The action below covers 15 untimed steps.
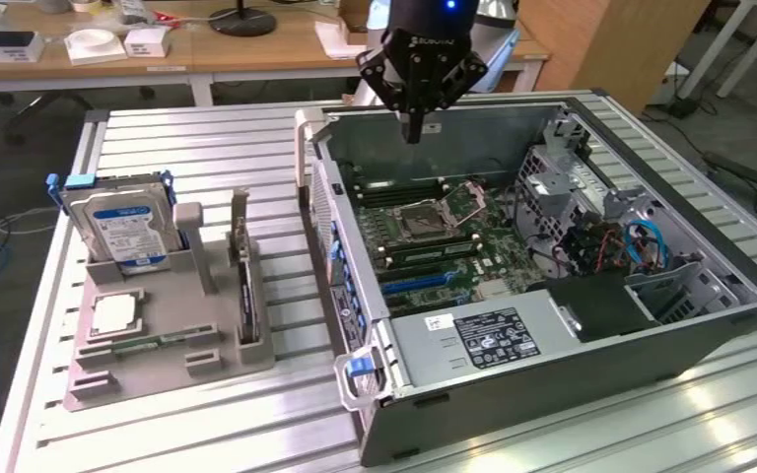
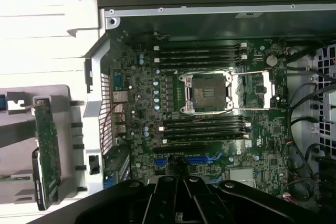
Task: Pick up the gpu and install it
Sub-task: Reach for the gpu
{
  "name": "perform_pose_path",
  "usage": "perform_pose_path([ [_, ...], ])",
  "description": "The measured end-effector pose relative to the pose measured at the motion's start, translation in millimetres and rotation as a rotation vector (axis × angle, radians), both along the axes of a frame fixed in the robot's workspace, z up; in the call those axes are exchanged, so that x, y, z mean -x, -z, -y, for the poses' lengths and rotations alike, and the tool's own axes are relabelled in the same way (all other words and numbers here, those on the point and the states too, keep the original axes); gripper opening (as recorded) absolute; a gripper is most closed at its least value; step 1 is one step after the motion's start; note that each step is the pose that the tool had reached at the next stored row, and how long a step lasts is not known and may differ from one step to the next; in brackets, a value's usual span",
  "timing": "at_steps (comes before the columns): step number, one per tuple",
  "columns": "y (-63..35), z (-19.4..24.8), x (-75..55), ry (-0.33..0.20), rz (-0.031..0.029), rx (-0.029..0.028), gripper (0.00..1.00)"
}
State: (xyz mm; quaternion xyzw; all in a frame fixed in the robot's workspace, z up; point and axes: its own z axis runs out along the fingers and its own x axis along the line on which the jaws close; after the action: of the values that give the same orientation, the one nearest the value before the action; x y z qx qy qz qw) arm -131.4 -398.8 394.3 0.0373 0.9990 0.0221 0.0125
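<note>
Gpu (image 1: 241, 284) stands on edge in holder (image 1: 155, 347), beside open case (image 1: 589, 379). Gripper (image 1: 413, 134) empty, fingers together, above motherboard (image 1: 434, 236).

Exterior view: gpu (image 1: 243, 296) is standing in rack (image 1: 155, 367) at case's (image 1: 589, 379) 9 o'clock, hard drive (image 1: 118, 232) at gpu's 10 o'clock.

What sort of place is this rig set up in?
Probably a robotics lab or workshop. An open PC case lies on a slatted metal table. A grey stand beside it holds the gpu and a hard drive. Cluttered wooden desks stand behind.
</note>
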Motion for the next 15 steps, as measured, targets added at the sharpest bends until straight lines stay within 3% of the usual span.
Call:
perform_pose_path([
  [15,0.0,0.0,23.5,0.0,0.0,0.0,0.1],
])
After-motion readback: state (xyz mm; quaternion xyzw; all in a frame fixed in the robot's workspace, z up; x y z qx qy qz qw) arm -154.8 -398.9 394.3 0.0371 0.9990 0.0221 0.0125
